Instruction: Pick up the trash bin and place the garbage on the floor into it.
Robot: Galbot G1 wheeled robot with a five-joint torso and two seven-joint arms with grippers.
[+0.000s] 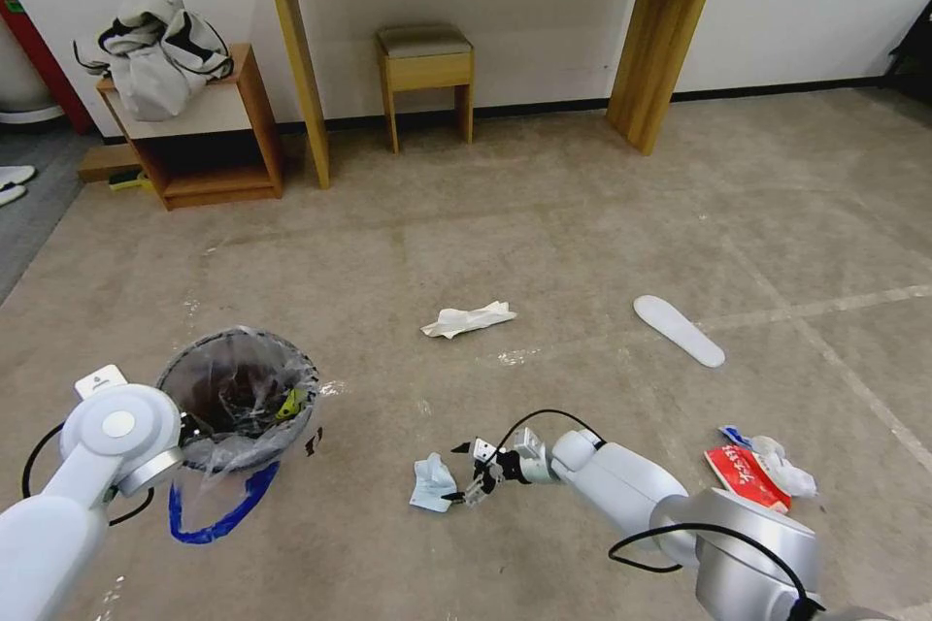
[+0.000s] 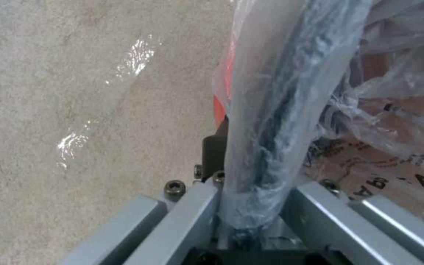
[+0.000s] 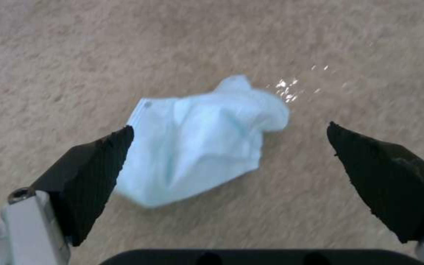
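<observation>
Bin [image 1: 238,398] is up at my 10 o'clock, L gripper [image 2: 251,206] clamped on its rim thru the liner. R gripper [image 3: 229,162], jaws wide, straddles the blue mask [image 3: 202,143] on the floor [image 1: 582,213], nothing gripped yet. Paper [image 1: 468,318] at 12 and packets [image 1: 746,477] at 3 are left.

**Bin and litter on the carpet**

The trash bin [image 1: 238,398], dark and lined with clear plastic, stands upright at near left. A pale-blue face mask [image 1: 432,483] lies crumpled near centre. White paper [image 1: 468,318] lies farther off; red-and-white packets [image 1: 746,475] lie at near right on the floor [image 1: 582,213].
</observation>
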